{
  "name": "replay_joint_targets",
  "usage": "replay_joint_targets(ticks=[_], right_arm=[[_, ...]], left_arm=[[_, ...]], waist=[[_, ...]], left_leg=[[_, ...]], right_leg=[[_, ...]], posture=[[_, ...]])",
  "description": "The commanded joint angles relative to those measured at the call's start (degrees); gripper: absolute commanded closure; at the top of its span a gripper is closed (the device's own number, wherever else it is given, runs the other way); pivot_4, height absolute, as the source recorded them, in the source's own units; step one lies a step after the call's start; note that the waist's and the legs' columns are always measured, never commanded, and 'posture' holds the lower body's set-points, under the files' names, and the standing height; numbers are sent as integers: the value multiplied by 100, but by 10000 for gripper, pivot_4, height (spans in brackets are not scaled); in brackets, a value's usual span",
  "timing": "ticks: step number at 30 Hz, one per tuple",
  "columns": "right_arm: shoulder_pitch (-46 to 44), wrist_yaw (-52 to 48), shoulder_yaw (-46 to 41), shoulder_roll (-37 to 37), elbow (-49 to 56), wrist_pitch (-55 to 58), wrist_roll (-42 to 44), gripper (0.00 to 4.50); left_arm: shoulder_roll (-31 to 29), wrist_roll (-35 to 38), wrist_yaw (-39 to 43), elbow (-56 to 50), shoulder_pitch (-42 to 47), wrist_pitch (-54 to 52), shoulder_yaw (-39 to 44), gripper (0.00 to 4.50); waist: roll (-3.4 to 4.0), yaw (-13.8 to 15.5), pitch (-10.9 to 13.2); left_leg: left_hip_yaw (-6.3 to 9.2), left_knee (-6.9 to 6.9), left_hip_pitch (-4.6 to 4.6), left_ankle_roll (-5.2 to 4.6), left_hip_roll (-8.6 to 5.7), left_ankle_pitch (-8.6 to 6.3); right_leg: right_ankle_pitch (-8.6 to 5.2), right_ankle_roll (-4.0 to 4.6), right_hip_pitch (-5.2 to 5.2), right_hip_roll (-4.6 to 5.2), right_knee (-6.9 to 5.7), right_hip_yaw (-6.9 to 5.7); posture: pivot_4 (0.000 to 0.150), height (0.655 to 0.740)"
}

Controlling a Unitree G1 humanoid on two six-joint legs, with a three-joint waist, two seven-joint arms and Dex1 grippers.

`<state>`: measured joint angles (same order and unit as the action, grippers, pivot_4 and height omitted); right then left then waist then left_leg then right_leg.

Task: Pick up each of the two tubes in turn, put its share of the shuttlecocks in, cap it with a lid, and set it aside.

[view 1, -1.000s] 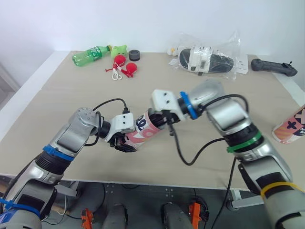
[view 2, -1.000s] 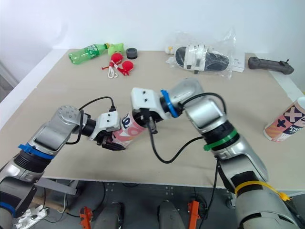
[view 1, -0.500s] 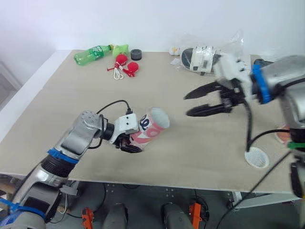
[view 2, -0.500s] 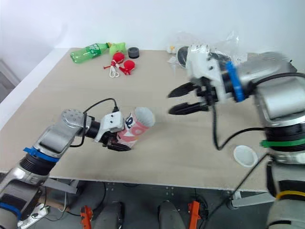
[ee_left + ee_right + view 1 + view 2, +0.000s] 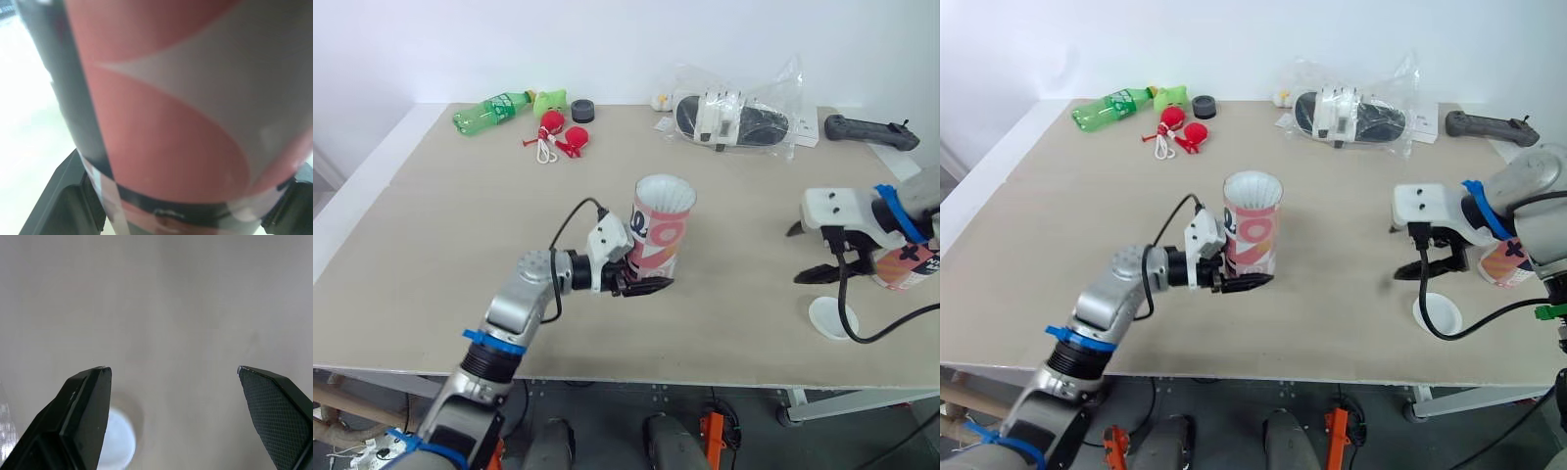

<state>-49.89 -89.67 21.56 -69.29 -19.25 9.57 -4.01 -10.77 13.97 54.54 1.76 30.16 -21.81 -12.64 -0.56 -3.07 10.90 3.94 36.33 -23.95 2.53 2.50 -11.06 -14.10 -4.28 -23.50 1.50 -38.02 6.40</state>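
One lid [image 5: 832, 318] lies just beside the wide-spread right gripper [image 5: 806, 253]. Well left of the lid, the left gripper [image 5: 646, 284] clamps the upright tube [image 5: 661, 230].

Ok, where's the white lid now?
In the eye views the lid lies on the table, at its right, near the front edge, beside the open right gripper.

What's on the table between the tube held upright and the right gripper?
Nothing: the left eye view shows bare table between the tube and the right gripper; the white lid lies off that line.
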Motion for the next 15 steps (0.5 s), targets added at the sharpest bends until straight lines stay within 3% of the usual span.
replay_joint_targets(ticks=[1, 15], right_arm=[[-65, -280, 11, -82, -448, -445, -265, 705], [-47, -79, 131, 177, -1662, -1067, -1134, 705]], left_arm=[[114, -17, -258, 102, -116, 560, 111, 13514], [195, -207, -508, 825, -574, 1479, -54, 13514]], waist=[[0, -1, 0], [5, -4, 1]], left_leg=[[0, 0, 2, 2, 0, 1], [-3, -2, 19, 10, -1, 6]], right_leg=[[2, 1, 1, 0, 0, 0], [7, 2, 14, 0, 0, 6]], posture=[[1500, 7400], [1500, 7400]])
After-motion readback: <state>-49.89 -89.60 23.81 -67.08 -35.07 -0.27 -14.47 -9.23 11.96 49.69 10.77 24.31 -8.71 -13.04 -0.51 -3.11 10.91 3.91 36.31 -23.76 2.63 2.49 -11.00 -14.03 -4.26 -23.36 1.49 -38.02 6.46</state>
